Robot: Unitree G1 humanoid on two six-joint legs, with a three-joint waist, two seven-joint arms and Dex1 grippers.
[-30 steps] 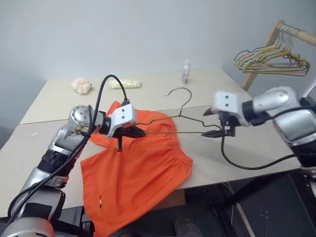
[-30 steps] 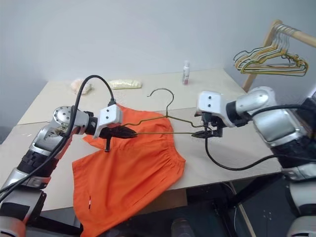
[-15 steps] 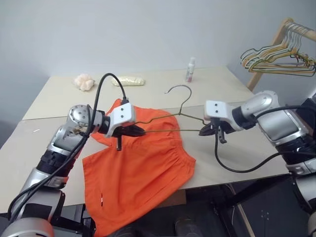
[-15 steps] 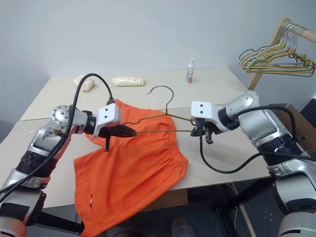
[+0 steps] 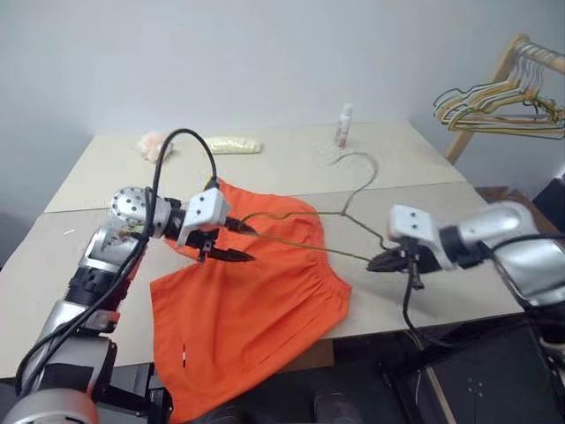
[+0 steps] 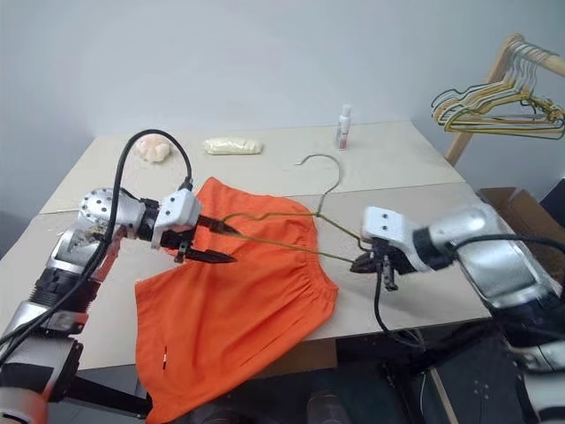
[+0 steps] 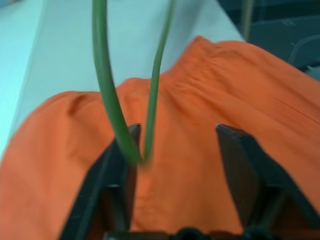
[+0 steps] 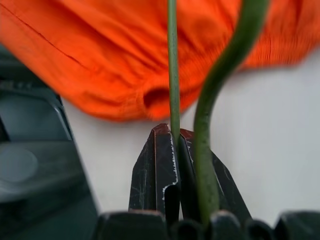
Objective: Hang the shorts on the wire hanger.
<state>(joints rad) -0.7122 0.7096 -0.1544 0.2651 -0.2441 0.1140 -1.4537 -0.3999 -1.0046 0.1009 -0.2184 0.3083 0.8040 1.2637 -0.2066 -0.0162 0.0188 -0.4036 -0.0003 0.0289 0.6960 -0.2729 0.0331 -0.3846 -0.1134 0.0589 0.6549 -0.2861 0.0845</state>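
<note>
- Pinching the wire hanger (image 6: pixel 291 243) at its right corner, the right gripper (image 6: pixel 360 262) has its two black fingers clamped together on the thin wire.
- Left gripper (image 6: pixel 214 243): fingers spread apart, with the hanger's left corner lying against one finger (image 7: pixel 120 165), not clamped.
- Hanger: spans between the two grippers above the shorts (image 6: pixel 234 305), its hook toward twelve o'clock.
- Shorts: spread flat on the table (image 6: pixel 388 159), one leg draped over the near edge at six o'clock.
- Bottle (image 6: pixel 342 126): upright, toward twelve o'clock.
</note>
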